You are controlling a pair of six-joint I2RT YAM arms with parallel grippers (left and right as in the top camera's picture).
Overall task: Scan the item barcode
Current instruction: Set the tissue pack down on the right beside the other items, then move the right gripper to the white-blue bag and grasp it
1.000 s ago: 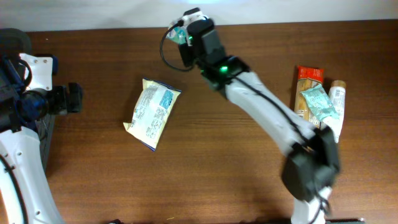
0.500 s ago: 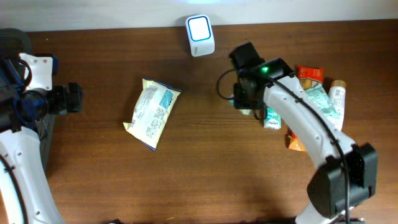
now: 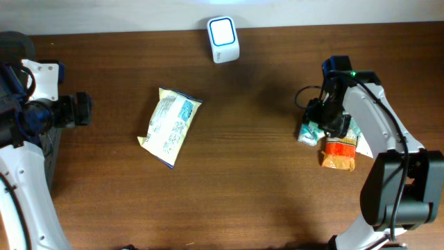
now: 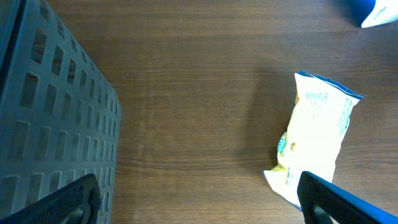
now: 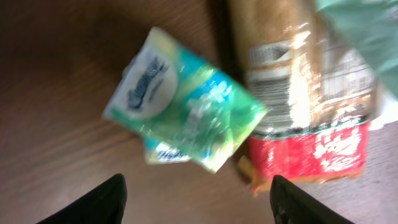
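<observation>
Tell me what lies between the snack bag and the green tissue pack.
Nothing but bare brown table between the snack bag and the green tissue pack; the overhead view shows that stretch empty.

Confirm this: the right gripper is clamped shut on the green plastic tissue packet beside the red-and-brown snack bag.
Wrong: the right wrist view shows the right gripper open, fingers spread wide, over the green plastic tissue packet beside the red-and-brown snack bag.

Setting: mock shop checkout, set up as a test bench. Evidence: dark wood surface [image 3: 243, 187]; white barcode scanner [image 3: 223, 30] at its far edge; packaged goods, namely snack bag [image 3: 170, 126], tissue pack [image 5: 186, 102] and red-ended packet [image 3: 339, 153]; grey slotted crate [image 4: 43, 112] at left.
</observation>
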